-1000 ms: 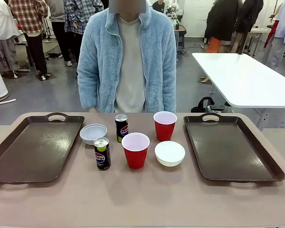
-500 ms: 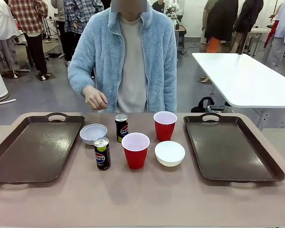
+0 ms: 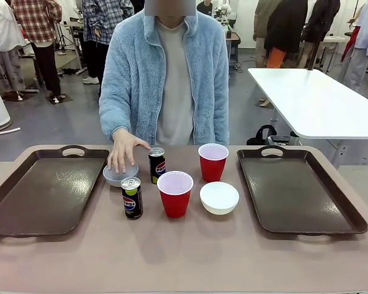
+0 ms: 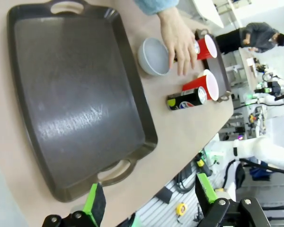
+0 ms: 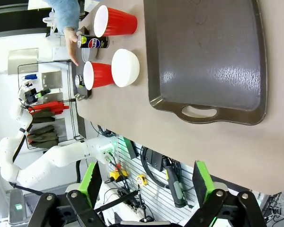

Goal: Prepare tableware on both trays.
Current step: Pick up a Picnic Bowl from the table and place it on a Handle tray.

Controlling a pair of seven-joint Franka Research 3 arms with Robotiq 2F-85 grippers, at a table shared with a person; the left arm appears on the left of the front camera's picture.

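Two dark brown trays lie at the table's left point(image 3: 43, 190) and right point(image 3: 300, 190), both bare. Between them stand two red cups point(image 3: 175, 193) point(image 3: 213, 162), two black cans point(image 3: 132, 198) point(image 3: 157, 165) and a white bowl point(image 3: 219, 197). A person's hand point(image 3: 124, 151) rests on a second bowl point(image 3: 118, 176) beside the left tray. My left gripper point(image 4: 149, 196) hangs open short of the near edge of the left tray point(image 4: 75, 94), holding nothing. My right gripper point(image 5: 146, 182) is open too, off the near edge of the right tray point(image 5: 208, 52).
The person in a pale blue fleece stands at the far side of the table, centred behind the tableware. A white table point(image 3: 313, 101) stands behind on the right. Bare tabletop runs along the near edge point(image 3: 184, 257).
The person's hand rose from below the table edge, then came down onto the bowl beside the left tray. The tableware and trays have not shifted.
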